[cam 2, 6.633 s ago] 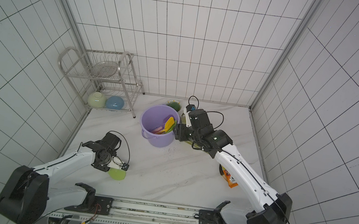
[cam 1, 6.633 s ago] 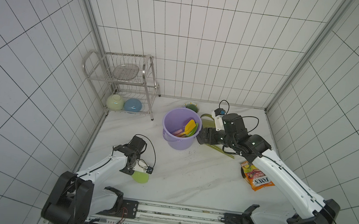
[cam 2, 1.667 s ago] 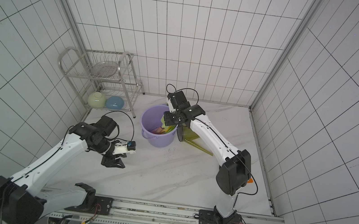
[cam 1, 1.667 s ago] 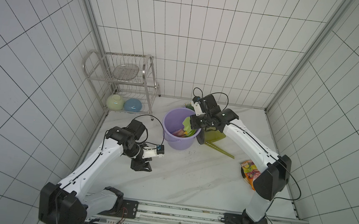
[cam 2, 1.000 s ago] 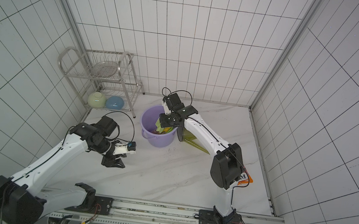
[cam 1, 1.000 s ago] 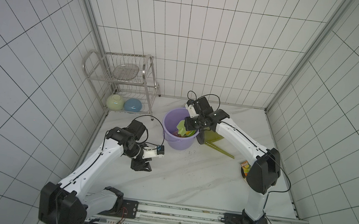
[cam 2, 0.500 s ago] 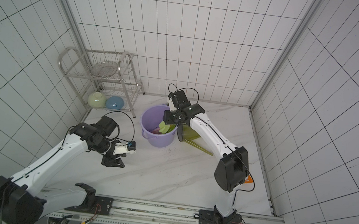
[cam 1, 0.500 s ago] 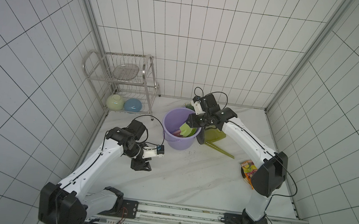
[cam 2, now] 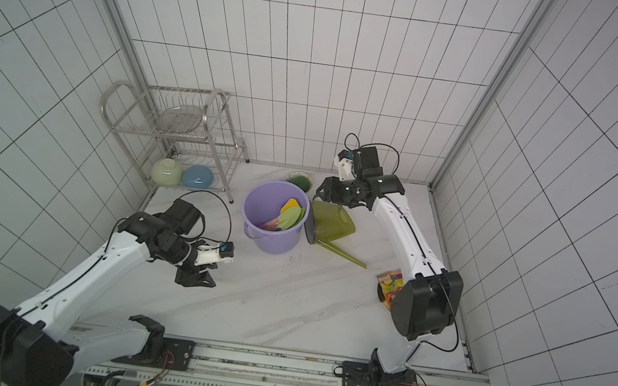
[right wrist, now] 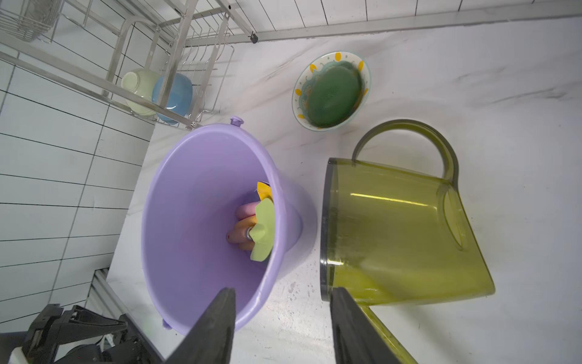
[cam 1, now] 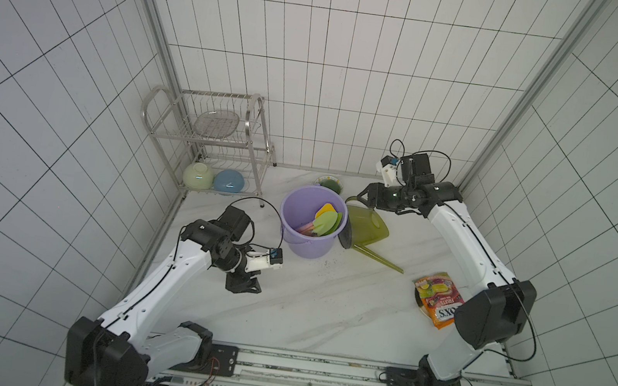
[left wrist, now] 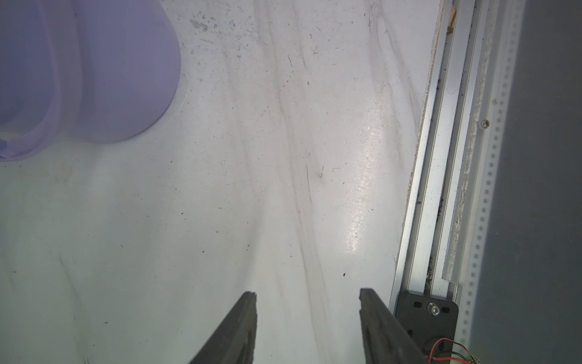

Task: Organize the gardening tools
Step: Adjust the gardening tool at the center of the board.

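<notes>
Trowels (cam 1: 323, 220) in the bucket (cam 1: 297, 208); watering can (cam 1: 369, 228) lies just beside it
Right gripper (right wrist: 283, 291), left gripper (left wrist: 307, 291) both parted, empty; next likely: draw the right arm back

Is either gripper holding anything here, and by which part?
Nothing is held. The left gripper and the right gripper both stand open and empty.

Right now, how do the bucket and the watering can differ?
The bucket stands upright; the can lies on its side, with its spout along the table. The bucket is opaque lilac; the can is see-through olive green. The bucket holds trowels; no tools show in the can. Both are open-topped containers, side by side on the table.
</notes>
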`<state>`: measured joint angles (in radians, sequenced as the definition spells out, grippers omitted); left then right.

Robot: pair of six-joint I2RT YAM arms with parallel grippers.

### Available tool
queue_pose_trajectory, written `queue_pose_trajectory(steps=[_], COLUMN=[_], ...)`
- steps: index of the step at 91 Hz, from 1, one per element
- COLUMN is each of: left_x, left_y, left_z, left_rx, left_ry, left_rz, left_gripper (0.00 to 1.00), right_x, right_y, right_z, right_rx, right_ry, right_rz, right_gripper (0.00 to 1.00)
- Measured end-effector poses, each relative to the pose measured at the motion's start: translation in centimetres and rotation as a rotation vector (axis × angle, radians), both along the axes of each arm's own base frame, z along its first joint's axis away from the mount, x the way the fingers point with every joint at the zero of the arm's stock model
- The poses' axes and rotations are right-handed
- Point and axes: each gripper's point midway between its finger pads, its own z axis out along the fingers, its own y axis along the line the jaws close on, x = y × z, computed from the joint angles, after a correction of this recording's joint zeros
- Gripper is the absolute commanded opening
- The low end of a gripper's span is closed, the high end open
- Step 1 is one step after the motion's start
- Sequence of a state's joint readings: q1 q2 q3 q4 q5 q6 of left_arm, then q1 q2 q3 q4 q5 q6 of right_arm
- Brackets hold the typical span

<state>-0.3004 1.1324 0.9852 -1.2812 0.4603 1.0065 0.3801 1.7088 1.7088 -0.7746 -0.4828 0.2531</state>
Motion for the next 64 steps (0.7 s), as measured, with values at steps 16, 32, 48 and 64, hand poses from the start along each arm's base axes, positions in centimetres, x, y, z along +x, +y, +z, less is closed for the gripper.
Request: queue_pose_trajectory(steps=[16,32,48,64], left_x=[0.0,0.1,0.5,1.5], left_y=[0.0,-0.1,-0.2,-0.5], left_z=[0.1,0.3,0.5,0.7], left_rx=[-0.001,-0.005,-0.014,-0.032], left_ry=[-0.002,-0.008,-0.012,-0.032], left_rz=[0.004,0.008,0.041,0.085], left_gripper=[0.54,0.54,0.54,0.54], right_x=[0.9,1.7,2.0,0.7], right_y=[-4.5,-8.1,-9.9,-9.8], right_z=[-2.6,-4.8,-6.9,-10.0], right_rx=[0.118,0.213,0.269,0.282], right_ry=[0.117,0.181,0.233,0.306], right_rz=[-0.053,-0.12,-0.164,-0.181], right_gripper=[0.54,0.56,0.56,0.56])
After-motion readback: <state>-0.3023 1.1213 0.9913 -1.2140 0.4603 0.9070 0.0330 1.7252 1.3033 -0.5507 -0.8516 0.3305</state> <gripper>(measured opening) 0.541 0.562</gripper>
